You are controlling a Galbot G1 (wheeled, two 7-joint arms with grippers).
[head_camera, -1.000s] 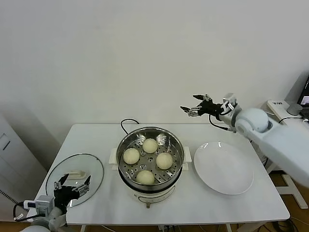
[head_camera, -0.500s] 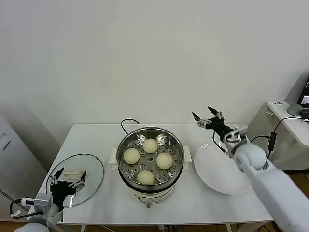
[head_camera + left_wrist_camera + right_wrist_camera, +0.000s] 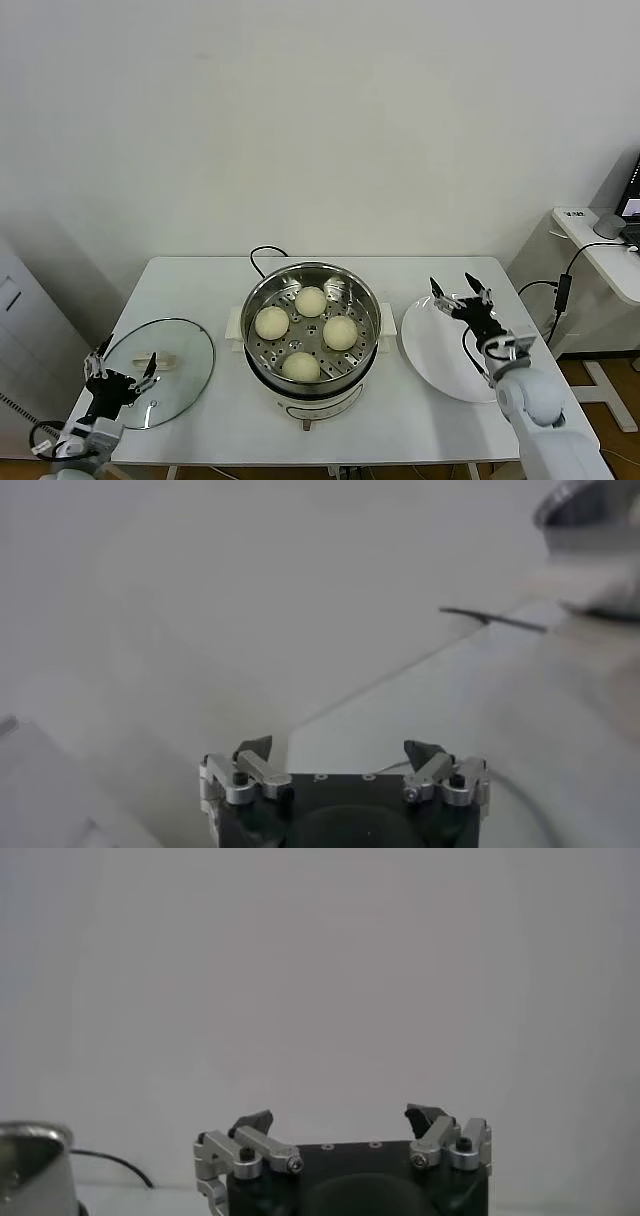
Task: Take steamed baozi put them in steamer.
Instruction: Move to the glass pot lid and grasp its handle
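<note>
Right hand (image 3: 462,297): released, empty, fingers spread wide. It has dropped from high behind the table's right rear corner to well above the plate (image 3: 440,365) near the right edge, the arm folding back toward the body.

Left hand (image 3: 120,372): released, empty. It has slid back toward the front-left corner and now hangs over the near rim of the glass lid (image 3: 185,345); in the left wrist view (image 3: 340,765) its fingers stand apart with nothing between them.

Judgement: both arms retreating empty-handed reads as the close of the job, not the start of another pick.

Steamer (image 3: 262,300): centre of the table, black cord (image 3: 262,254) trailing off toward the rear edge, uncovered. Contents: four steamed baozi on the perforated tray, namely rear bun (image 3: 310,300), left bun (image 3: 271,322), right bun (image 3: 340,332), front bun (image 3: 301,367). All sit apart from one another and seem undisturbed.

Plate: white, flat, right of the steamer, just beside it. Contents: none.

Glass lid: lying flat near the left edge, well apart from the steamer, cream handle (image 3: 148,361) uppermost. Not fitted.

Remaining work, as judged: none for the buns; the lid is still off.
</note>
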